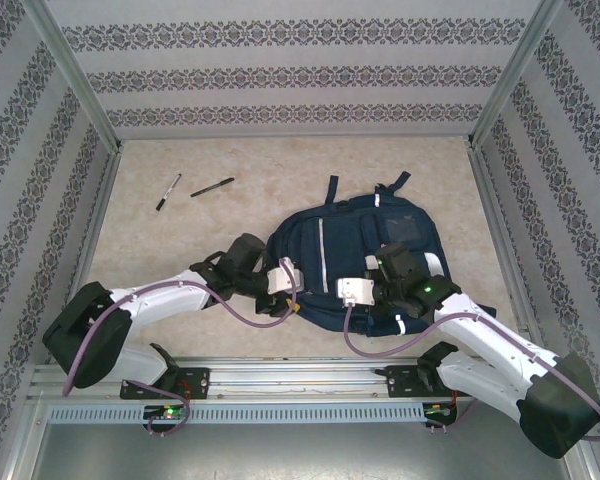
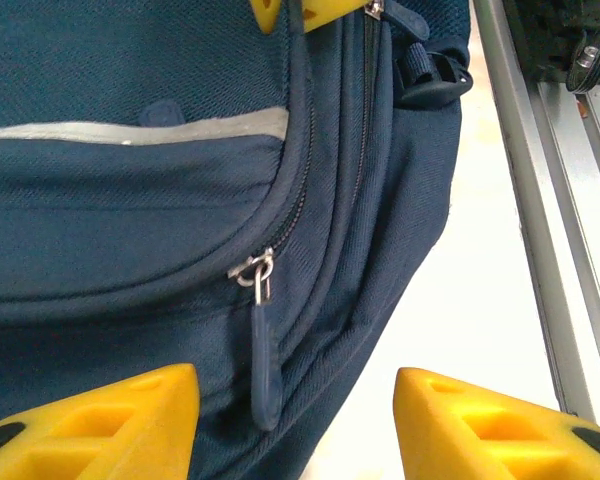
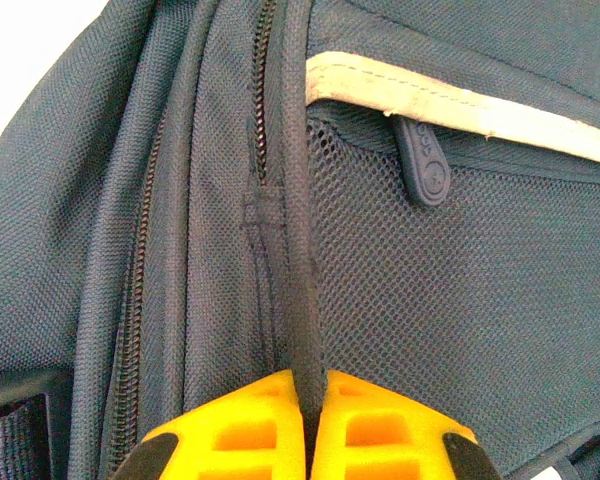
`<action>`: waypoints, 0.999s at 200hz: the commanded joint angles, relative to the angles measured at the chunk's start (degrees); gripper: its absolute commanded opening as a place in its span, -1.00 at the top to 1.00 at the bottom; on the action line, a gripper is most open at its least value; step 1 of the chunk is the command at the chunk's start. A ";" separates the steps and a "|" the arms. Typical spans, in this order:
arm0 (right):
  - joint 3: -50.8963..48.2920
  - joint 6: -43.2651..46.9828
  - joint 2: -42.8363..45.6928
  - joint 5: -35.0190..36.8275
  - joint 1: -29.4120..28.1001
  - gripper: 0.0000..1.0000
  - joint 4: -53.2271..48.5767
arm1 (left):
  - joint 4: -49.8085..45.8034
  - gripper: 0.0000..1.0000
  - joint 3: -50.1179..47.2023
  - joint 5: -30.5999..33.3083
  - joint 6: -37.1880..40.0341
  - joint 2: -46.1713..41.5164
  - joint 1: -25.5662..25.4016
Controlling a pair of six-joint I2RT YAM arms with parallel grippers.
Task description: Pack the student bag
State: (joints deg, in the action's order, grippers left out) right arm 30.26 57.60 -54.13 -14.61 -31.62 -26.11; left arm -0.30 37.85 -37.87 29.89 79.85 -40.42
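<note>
The student bag (image 1: 340,245), navy with thin white stripes, lies flat in the middle of the table with both arms reaching onto its near edge. My left gripper (image 1: 288,296) is at its lower left corner. In the left wrist view the left gripper (image 2: 295,405) is open, and a navy zipper pull (image 2: 263,370) hangs from a metal slider (image 2: 254,270) between the yellow fingers (image 2: 120,420), nearer the left one. My right gripper (image 3: 307,400) is shut on a raised fabric seam of the bag (image 3: 298,300), beside a mesh pocket (image 3: 460,290).
A black pen and a white pen with black ends lie on the table at the back left. The aluminium rail (image 2: 540,200) runs along the near edge, close beside the bag. Patterned walls enclose the table on three sides.
</note>
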 commanded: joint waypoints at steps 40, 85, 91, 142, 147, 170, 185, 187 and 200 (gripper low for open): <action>1.38 -1.39 0.64 -0.06 0.24 1.00 -1.93 | 5.42 0.22 2.12 6.48 -1.70 4.67 -2.38; 2.79 -3.35 1.17 -4.00 -1.05 0.15 -2.65 | 2.54 1.00 3.11 3.05 -1.39 3.28 -2.55; 3.27 -4.15 1.58 -7.27 -1.23 0.07 -2.70 | 2.52 1.00 2.86 1.71 -1.70 2.48 -2.55; 1.65 -10.60 -2.54 -7.82 -4.48 -0.05 11.78 | 8.72 1.00 0.30 -4.21 -5.68 -1.09 -2.86; 1.67 -10.97 -3.47 -6.65 -4.78 -0.01 12.84 | 8.91 1.00 0.29 -4.54 -5.64 -1.10 -2.95; 2.91 -13.38 -8.05 -0.94 -5.59 0.56 15.43 | 9.16 1.00 0.51 -5.77 -5.61 -1.02 -3.41; 5.04 -9.67 -9.44 -0.82 -5.80 1.00 9.66 | 6.48 1.00 0.82 1.43 -7.33 -2.26 -3.22; 5.24 -8.86 -9.49 -0.72 -5.75 1.00 8.88 | 5.25 1.00 1.04 2.98 -7.42 -2.58 -3.12; 6.18 -2.28 -9.08 0.27 -5.62 1.00 1.27 | -3.58 1.00 2.73 15.54 -5.28 -4.92 -0.74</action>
State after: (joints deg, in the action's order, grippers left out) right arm 33.28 47.70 -63.09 -19.40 -37.41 -17.30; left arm 4.12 38.39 -34.52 24.10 79.81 -42.54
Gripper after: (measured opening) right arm 0.043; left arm 0.041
